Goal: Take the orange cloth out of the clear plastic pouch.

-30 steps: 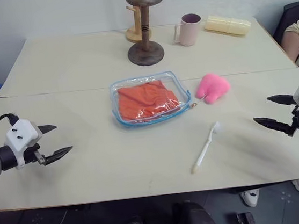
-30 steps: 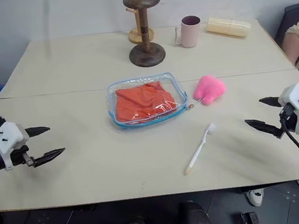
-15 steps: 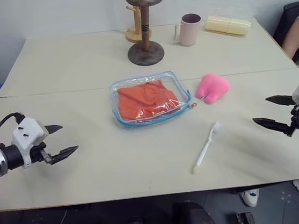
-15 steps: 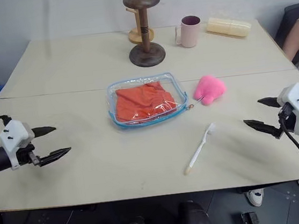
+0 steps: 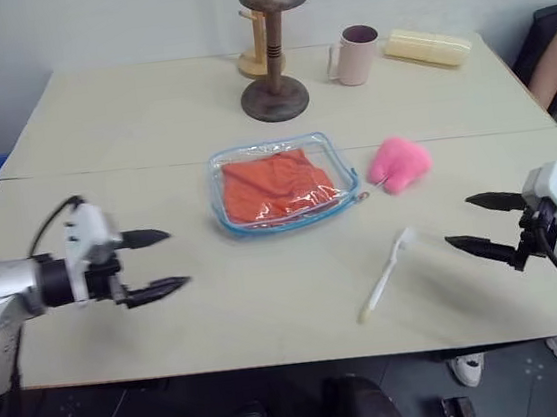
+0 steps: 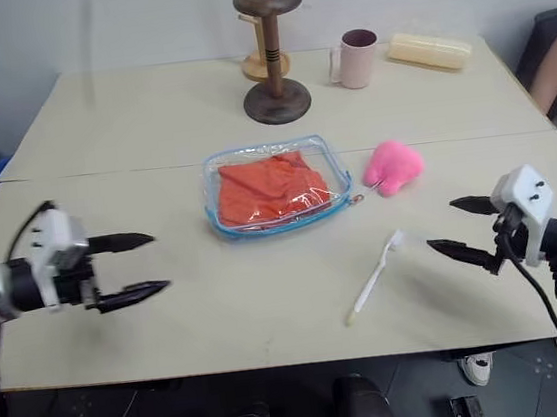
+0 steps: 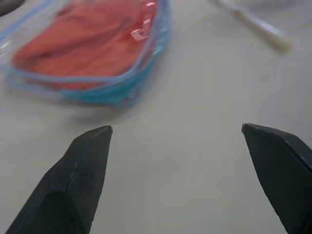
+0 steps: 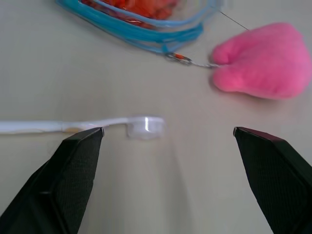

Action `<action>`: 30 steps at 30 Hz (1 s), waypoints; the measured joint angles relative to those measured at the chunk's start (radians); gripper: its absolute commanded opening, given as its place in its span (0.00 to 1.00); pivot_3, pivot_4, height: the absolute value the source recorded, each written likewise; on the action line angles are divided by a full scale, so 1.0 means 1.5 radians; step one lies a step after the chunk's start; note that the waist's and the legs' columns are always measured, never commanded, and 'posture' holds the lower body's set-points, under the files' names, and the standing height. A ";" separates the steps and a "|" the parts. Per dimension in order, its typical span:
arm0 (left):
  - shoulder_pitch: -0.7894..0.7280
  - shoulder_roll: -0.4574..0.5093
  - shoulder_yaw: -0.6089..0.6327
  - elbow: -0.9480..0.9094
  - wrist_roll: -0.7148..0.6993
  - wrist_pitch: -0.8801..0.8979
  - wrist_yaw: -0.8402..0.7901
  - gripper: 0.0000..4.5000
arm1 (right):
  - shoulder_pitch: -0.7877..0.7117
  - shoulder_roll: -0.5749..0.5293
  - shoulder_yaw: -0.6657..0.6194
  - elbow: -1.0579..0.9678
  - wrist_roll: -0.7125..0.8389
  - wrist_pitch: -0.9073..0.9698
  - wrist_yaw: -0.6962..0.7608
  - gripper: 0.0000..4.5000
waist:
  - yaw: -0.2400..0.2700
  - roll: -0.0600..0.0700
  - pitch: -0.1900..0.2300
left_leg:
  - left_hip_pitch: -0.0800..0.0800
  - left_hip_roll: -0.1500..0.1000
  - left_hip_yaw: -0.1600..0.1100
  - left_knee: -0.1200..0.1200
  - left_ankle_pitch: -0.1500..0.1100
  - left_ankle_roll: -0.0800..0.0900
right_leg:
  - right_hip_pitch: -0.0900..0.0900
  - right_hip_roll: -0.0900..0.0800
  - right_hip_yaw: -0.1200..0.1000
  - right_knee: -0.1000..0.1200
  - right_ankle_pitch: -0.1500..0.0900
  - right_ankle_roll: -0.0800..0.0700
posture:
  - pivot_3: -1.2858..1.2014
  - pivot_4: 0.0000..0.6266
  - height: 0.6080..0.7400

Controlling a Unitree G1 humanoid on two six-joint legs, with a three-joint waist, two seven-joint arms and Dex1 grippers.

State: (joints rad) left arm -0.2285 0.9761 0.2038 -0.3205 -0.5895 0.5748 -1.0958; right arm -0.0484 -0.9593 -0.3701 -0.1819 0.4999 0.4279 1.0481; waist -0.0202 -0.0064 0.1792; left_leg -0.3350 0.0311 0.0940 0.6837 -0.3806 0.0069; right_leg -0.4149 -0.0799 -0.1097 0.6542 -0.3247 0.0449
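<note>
Between both spread grippers, bare table (image 5: 269, 300) around the clear plastic pouch (image 5: 278, 184).

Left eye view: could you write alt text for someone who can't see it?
An orange cloth lies inside a clear plastic pouch on a pale table. The left gripper and right gripper hover open either side. A pink plush thing and toothbrush lie nearby.

It looked like a lab or test room; a plain table (image 5: 148, 123) stood against a bare wall (image 5: 87, 29); a seated person (image 5: 556, 66) waited beyond the right gripper (image 5: 477, 221).
</note>
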 measured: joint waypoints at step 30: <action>-0.123 -0.036 -0.138 -0.094 -0.011 0.022 -0.019 1.00 | -0.508 0.089 0.480 0.448 -0.361 -0.529 0.296 0.91 | -0.006 0.000 0.001 | -0.001 0.001 0.000 0.005 0.000 -0.001 | 0.000 0.002 0.001 0.001 0.000 0.000 | 0.52 0.24 1.00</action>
State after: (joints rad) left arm -0.4130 0.9218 -0.0033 -0.4614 -0.6063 0.6077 -1.1238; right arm -0.8105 -0.8258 0.3505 0.4896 -0.0415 -0.3659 1.4923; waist -0.0285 -0.0068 0.1804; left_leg -0.3359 0.0323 0.0941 0.6908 -0.3802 0.0055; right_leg -0.4150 -0.0771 -0.1082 0.6559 -0.3249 0.0449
